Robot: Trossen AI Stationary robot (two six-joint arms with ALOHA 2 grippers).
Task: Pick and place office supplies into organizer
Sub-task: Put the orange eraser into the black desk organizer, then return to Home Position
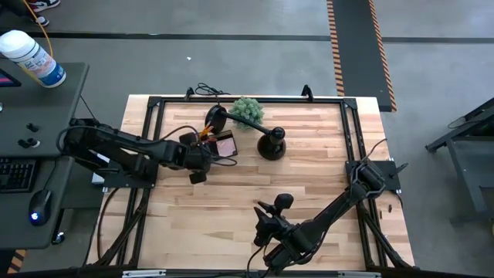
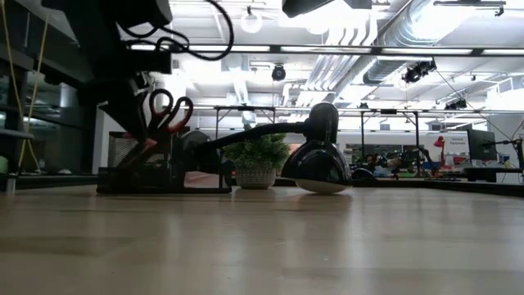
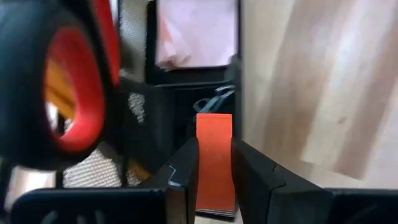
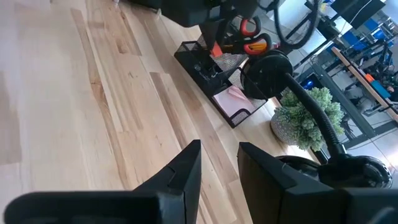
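Note:
The organizer [image 1: 222, 144] is a dark mesh-walled box beside the lamp. It holds the pink sticky-note pad [image 3: 196, 34]. The orange-handled scissors [image 3: 74, 93] stand in it with handles up [image 2: 168, 111], and an orange-yellow pencil [image 3: 55, 87] shows behind them. My left gripper [image 3: 214, 152] is over the organizer's compartments [image 4: 214, 68], shut on a small flat red clip [image 4: 216, 48]. My right gripper [image 4: 219, 171] is open and hangs over bare wood near the table's near edge [image 1: 272, 207], touching nothing. My left gripper pinches the red clip [image 3: 214, 134] between its two fingers, which lie on the clip's two long edges. The clip sticks out past the fingertips toward the organizer's inside. Whether its free end touches the organizer, I cannot tell.
A black lamp has its head to the right of the organizer, and its round base is just beyond it. The green fuzzy plant [image 1: 247, 110] stands near the far edge. Bare wood [image 1: 309, 185] lies between the two arms.

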